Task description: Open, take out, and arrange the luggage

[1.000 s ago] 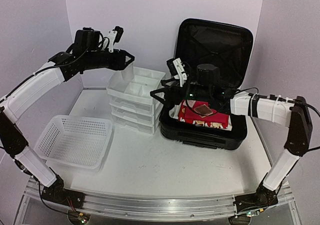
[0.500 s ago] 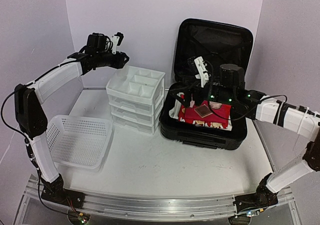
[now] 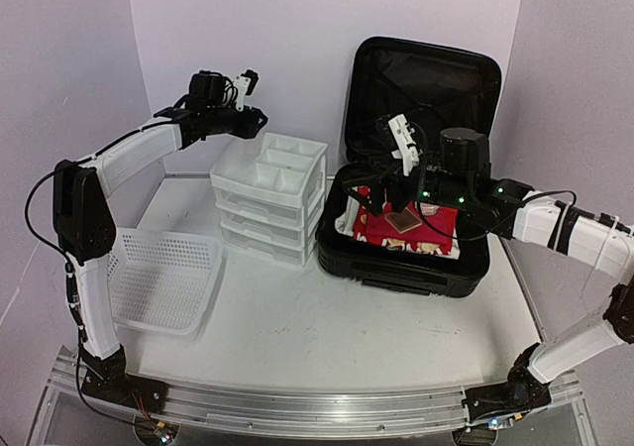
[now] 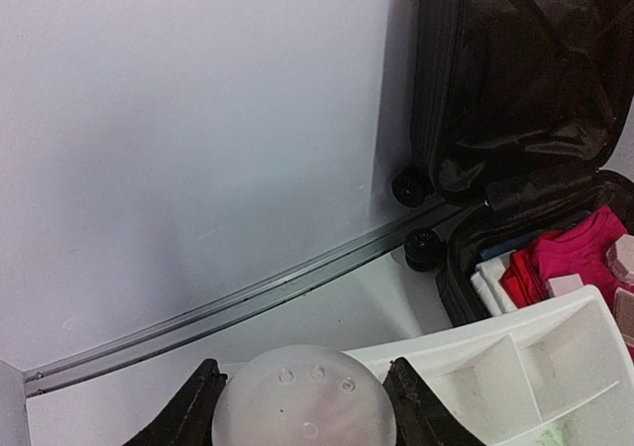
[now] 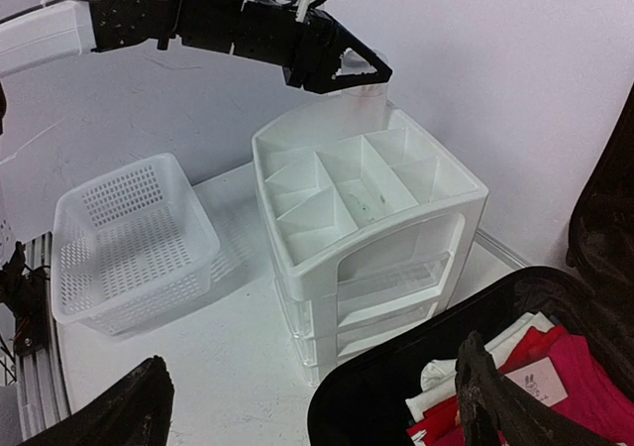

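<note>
A: What's unclear?
B: A clear round thing, unidentifiable, clamped in the left gripper.
A: The luggage?
B: Black, open on the tabletop's right, lid upright, red clothes inside; right gripper spread above.

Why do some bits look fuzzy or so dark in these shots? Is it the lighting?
Top view: soft, even light, yet the suitcase lining is too dark for detail. Left wrist view: the clear round object sits very close and blurs. Right wrist view: the drawer unit is sharp, the near fingers dark and out of focus.
</note>
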### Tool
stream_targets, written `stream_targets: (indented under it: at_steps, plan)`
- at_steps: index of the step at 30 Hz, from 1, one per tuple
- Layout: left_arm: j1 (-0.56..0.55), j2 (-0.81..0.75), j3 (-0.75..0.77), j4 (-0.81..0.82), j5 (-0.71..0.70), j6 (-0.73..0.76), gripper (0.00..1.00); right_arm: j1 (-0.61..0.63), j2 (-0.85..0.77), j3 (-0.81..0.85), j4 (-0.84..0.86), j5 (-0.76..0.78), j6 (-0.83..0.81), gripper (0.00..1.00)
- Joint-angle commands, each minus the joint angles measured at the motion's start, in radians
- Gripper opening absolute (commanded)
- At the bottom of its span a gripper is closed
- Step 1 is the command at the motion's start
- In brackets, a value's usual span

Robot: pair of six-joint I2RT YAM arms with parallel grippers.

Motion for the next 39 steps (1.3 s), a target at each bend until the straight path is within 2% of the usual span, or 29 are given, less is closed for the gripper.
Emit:
stream_targets:
  at_steps: [1,6,13,17,23,29,33,35,39]
  plan:
    - [0.004,0.037,0.086,0.06,-0.018,0.035,0.38,-0.002,-0.035,-0.011,0.021,0.015,-0.01,0.98]
    - [0.005,0.06,0.093,0.069,-0.029,0.037,0.41,-0.003,-0.045,-0.021,0.014,0.022,-0.011,0.98]
    - [0.005,0.054,0.055,0.076,-0.059,0.014,0.53,-0.004,-0.036,-0.014,0.01,0.02,-0.014,0.98]
    - [0.006,0.036,0.035,0.075,-0.104,0.007,0.74,-0.004,-0.031,-0.01,0.006,0.019,-0.014,0.98]
    - [0.006,-0.028,0.009,0.07,-0.096,-0.005,0.88,-0.005,-0.044,-0.013,-0.009,0.029,-0.021,0.98]
    - [0.007,-0.141,-0.013,0.012,-0.079,-0.054,0.96,-0.013,-0.068,-0.014,-0.061,0.083,-0.036,0.98]
    - [0.017,-0.25,-0.029,-0.087,-0.072,-0.161,0.99,-0.066,-0.054,0.016,-0.193,0.153,-0.03,0.98]
    - [0.028,-0.324,-0.074,-0.124,-0.017,-0.227,0.99,-0.113,-0.045,0.024,-0.247,0.172,-0.004,0.98]
    - [0.042,-0.501,-0.255,-0.123,0.083,-0.333,1.0,-0.239,-0.007,0.045,-0.368,0.172,0.099,0.98]
